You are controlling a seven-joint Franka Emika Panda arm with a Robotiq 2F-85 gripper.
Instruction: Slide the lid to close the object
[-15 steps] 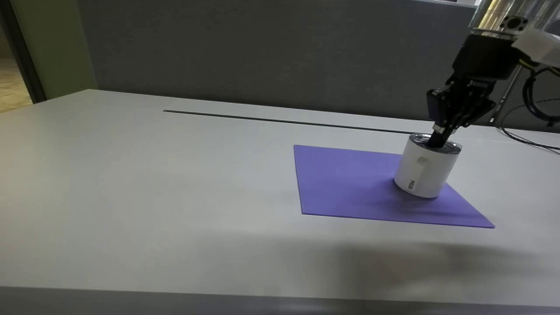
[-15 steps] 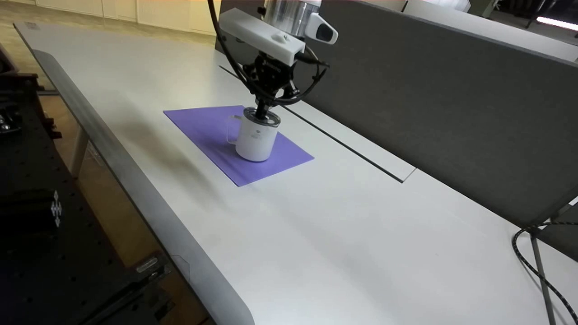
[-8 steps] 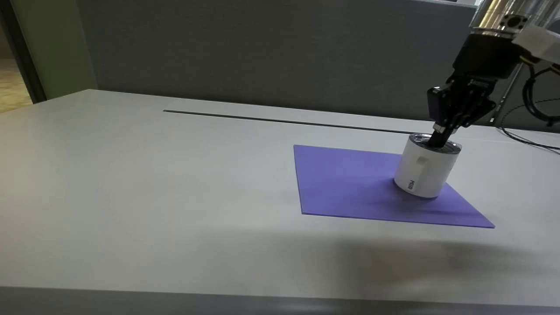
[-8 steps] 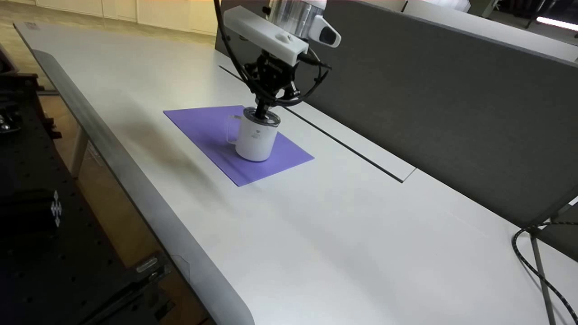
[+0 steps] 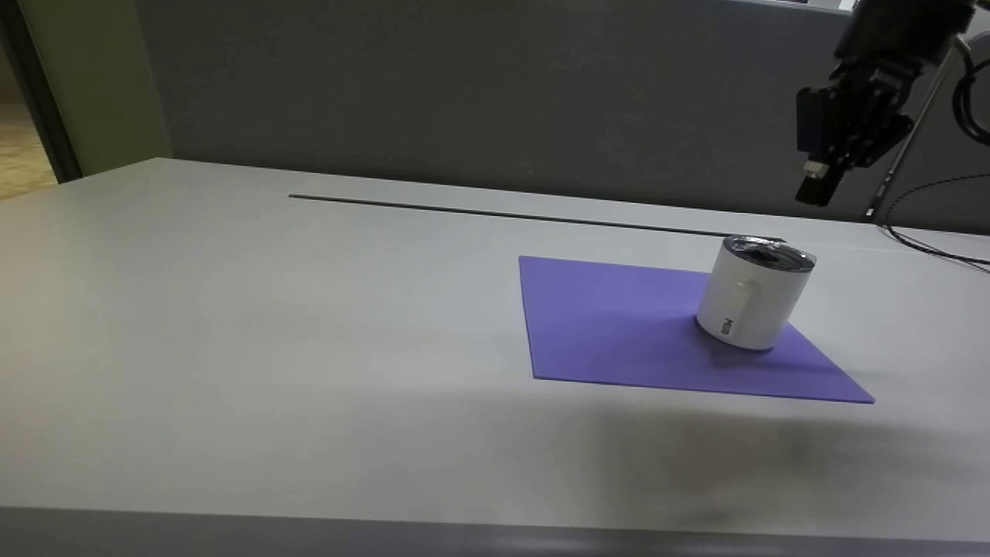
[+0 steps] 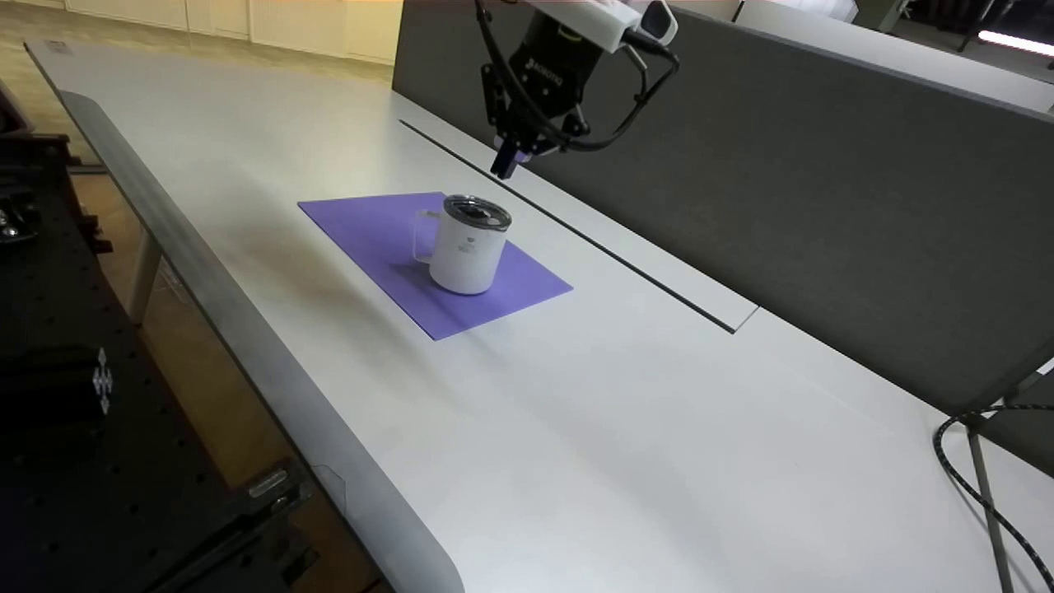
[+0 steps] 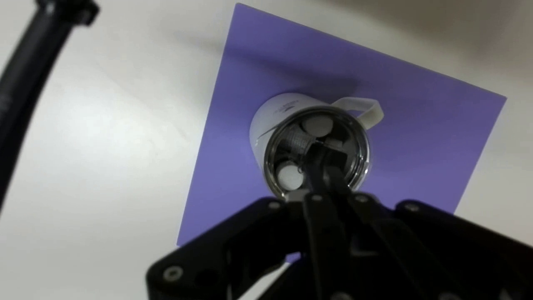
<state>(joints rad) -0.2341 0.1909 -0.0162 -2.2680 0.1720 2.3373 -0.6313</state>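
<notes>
The object is a white mug standing upright on the purple mat; it also shows in an exterior view and the wrist view. Its handle shows in the wrist view. The lid is a round, shiny grey, see-through piece seated on the mug's top, seen too in an exterior view and the wrist view. I cannot tell the slider's position. My gripper is shut and empty, in the air above the lid and apart from it. Its fingertips hide part of the lid in the wrist view.
The flat purple mat lies under the mug on the white table. A dark grey partition stands along the table's back edge. A black cable lies at the table's far end.
My gripper has lifted up off the lid, where its fingertips rested on the mug's top, and moved back toward the partition. The mug and the mat stay in place.
</notes>
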